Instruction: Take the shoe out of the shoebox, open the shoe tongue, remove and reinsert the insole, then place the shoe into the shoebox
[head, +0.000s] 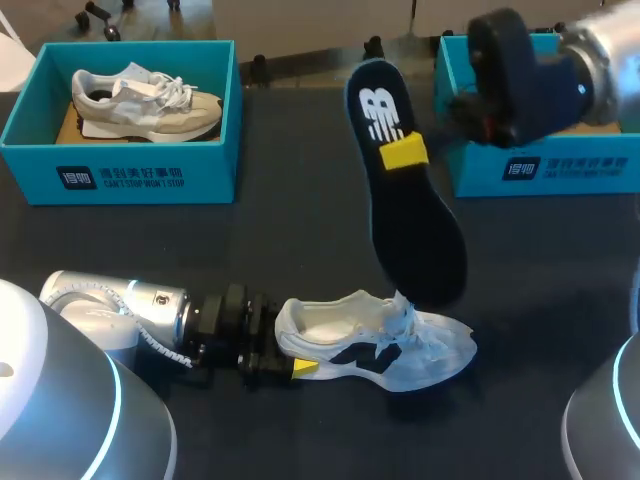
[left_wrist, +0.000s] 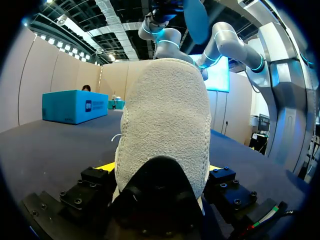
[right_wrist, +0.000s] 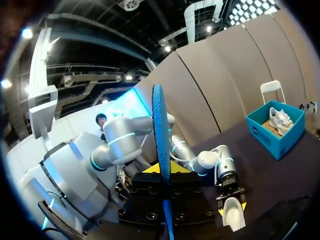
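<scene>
The shoe (head: 375, 345) lies on the table (head: 250, 250), heel clamped by the left gripper (head: 290, 358); the right gripper (head: 408, 152) pinches the insole (head: 410, 235) above it.

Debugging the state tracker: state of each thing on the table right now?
white shoe: on the table, insole out.
insole: held in the air over the table.
left hand: shut on the white shoe's heel.
right hand: shut on the insole.
left shoebox: open, beige shoe inside.
right shoebox: open, inside mostly out of sight.
</scene>
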